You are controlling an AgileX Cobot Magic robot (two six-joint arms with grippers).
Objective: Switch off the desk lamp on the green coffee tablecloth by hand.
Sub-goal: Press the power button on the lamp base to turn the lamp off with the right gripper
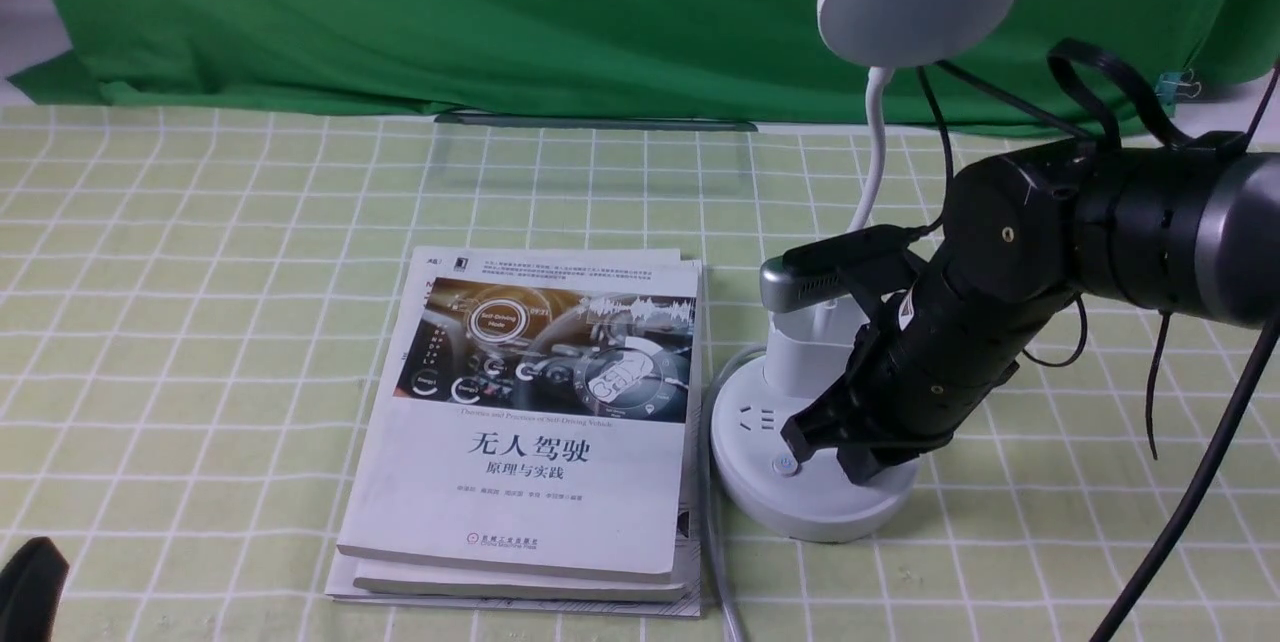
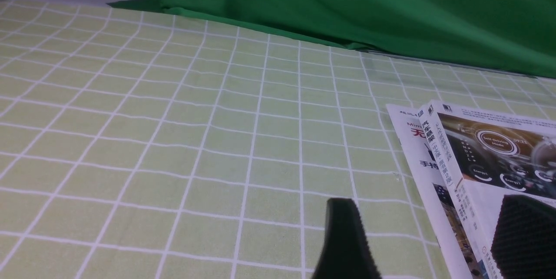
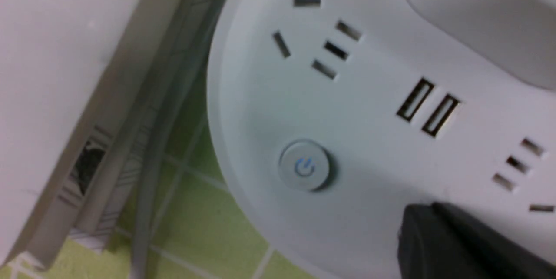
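Green coffee tablecloth (image 1: 200,322); desk lamp (image 1: 800,362) upright

desk lamp (image 1: 790,512) at centre right showing smooth white plastic with a soft sheen, green coffee tablecloth (image 1: 200,272) looking matt and woven, book cover (image 1: 520,482) shining as glossy paper, hand (image 1: 828,450) showing matt black casing, its cylinder (image 1: 1230,232) at right edge gleaming like satin metal

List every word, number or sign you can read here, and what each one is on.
"无人驾驶": title on the top book cover.
"原理与实践": subtitle just beneath that title.
"Self-Driving Mode": inside the ring in the cover picture.
Blue power sign, no words: on the power button of the desk lamp base.
The cover's smaller print and the publisher's line are too small to read.
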